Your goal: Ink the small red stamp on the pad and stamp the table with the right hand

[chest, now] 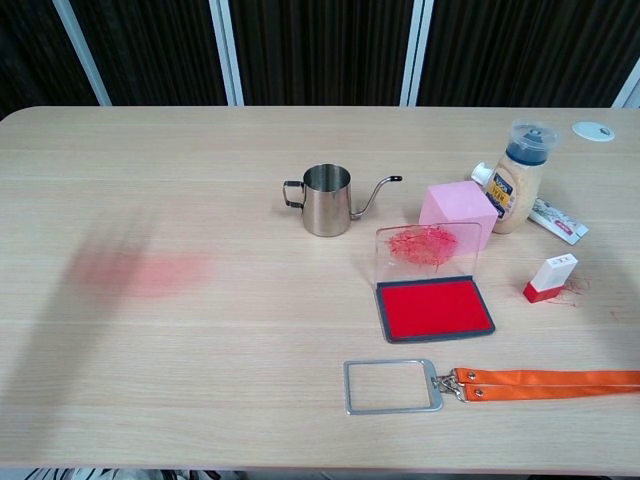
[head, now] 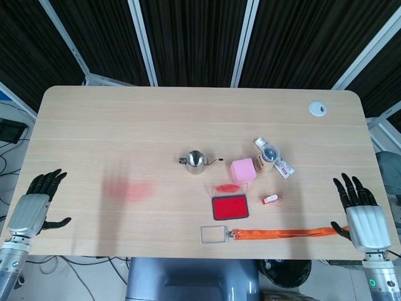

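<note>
The small red and white stamp [head: 271, 199] [chest: 549, 278] lies on the table, right of the open red ink pad [head: 229, 207] [chest: 435, 308], with faint red marks on the wood beside it. My right hand [head: 363, 215] is open, fingers spread, by the table's right front corner, well away from the stamp. At the left front edge my left hand [head: 33, 210] is open too, holding nothing. Neither hand shows in the chest view.
A steel kettle [chest: 329, 200], a pink block [chest: 457, 213], a sauce bottle [chest: 521, 190] and a tube [chest: 558, 220] stand behind the pad. A metal frame on an orange strap [chest: 540, 381] lies in front. A red smear [chest: 135, 270] stains the left side.
</note>
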Controlling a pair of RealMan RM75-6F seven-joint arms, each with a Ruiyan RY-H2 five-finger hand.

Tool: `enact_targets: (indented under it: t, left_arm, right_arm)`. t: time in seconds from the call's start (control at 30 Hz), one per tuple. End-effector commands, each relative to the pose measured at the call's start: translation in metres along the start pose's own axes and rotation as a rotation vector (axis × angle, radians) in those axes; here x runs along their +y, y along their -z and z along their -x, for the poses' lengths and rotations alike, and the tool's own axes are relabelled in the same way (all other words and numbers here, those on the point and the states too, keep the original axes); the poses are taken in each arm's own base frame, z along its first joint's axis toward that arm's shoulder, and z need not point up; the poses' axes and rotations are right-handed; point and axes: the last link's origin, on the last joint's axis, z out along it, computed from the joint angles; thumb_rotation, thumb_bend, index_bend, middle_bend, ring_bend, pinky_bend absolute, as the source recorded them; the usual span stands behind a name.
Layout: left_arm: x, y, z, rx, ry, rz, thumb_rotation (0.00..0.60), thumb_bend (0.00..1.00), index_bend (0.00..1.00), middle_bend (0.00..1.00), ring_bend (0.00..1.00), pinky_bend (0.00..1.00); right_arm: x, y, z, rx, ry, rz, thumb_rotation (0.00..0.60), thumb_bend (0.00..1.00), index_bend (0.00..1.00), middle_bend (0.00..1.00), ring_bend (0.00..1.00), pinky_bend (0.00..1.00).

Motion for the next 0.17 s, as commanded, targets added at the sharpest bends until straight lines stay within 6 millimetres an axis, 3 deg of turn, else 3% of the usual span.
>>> enact_targets:
  t: [0.03,0.17]
  left_arm:
    - [0.0002,0.0,-0.0001,0.003,-0.001,0.003,0.6,0.01,0.0,0.0,0.0,0.0]
    - [0.0005,0.0003,-0.0002,0.002,0.003,0.007,0.6,0.01,0.0,0.0,0.0,0.0]
  right_arm:
    - [0.006,0.0096,0.0013,0.002,-0.005,0.016,0.6,0.14,0.0,0.0,0.0,0.22]
    - [0.0062,0.0052,0.0027,0.0,-0.045,0.036,0.6,0.14,0.0,0.0,0.0,0.22]
